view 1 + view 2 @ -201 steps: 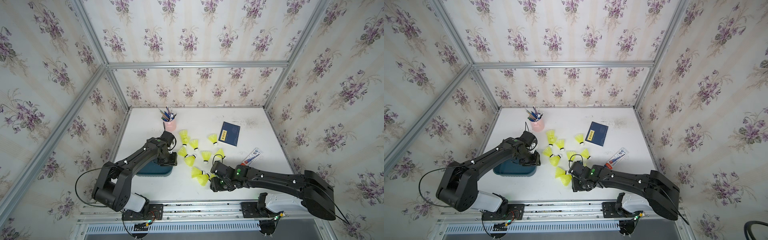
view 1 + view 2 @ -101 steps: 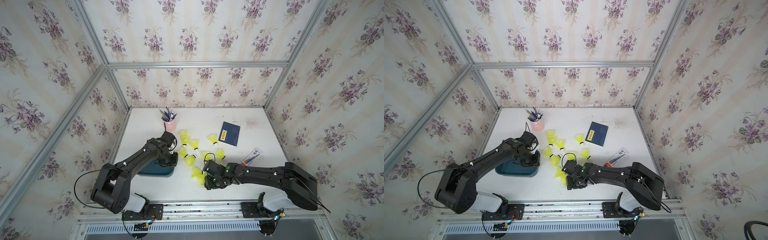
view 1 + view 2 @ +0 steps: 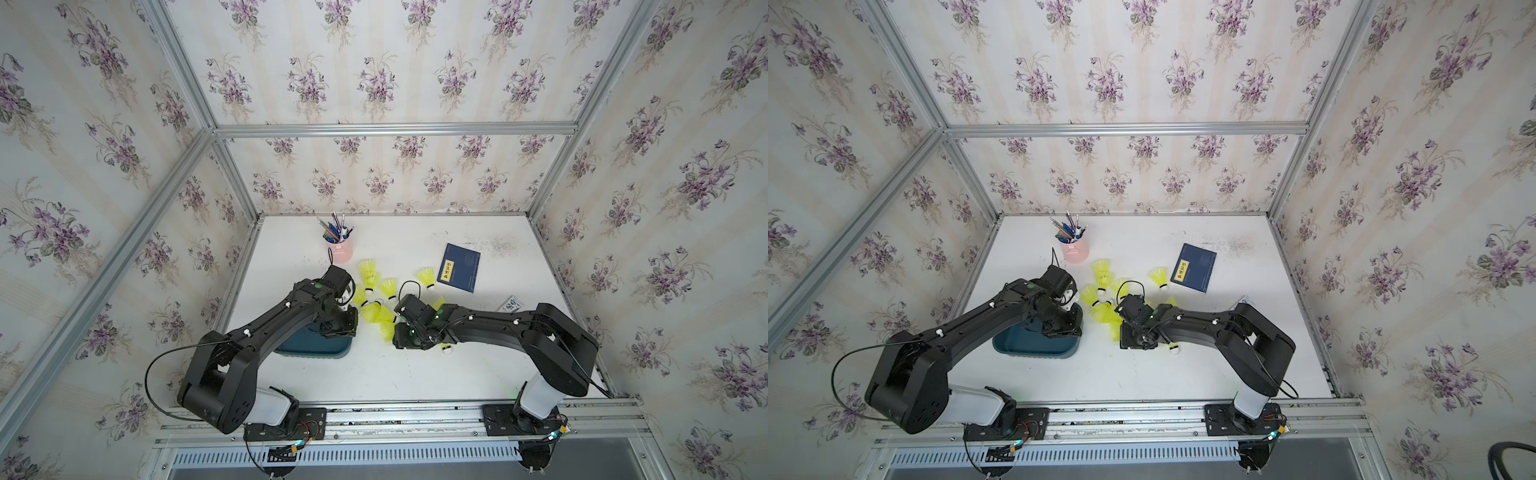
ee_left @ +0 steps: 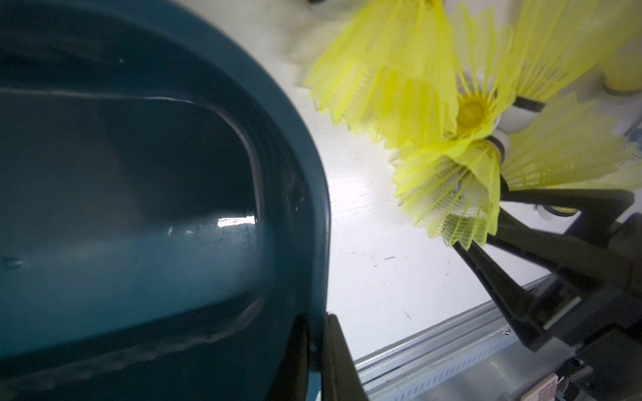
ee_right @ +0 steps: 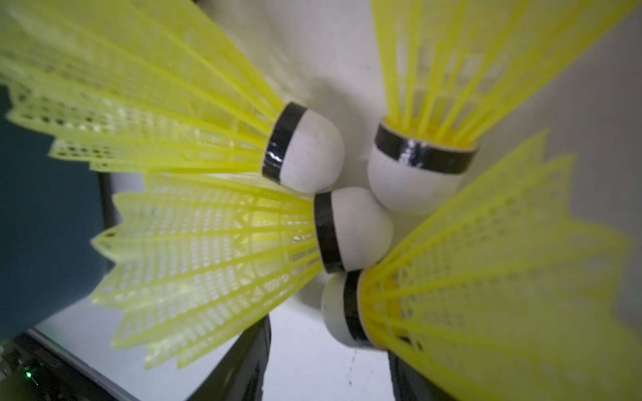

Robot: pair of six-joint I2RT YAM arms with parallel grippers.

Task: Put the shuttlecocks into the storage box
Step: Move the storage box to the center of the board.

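The shuttlecocks (image 5: 208,243) had skirts of thin, translucent yellow plastic, ribbed and meshed, with matt white tips (image 5: 361,225) faintly speckled and glossy black bands (image 5: 278,149). The box (image 4: 305,166) was smooth dark teal plastic with a soft sheen on its floor. The bench (image 4: 375,250) was white, smooth and slightly glossy, marked by fine scuffs and scratches. The rail (image 4: 434,343) along its front edge looked like brushed, grooved metal. The arms (image 3: 274,324) wore black casings, mostly matt. The walls (image 3: 374,62) were papered, matt. The book (image 3: 459,268) had a matt navy cover.
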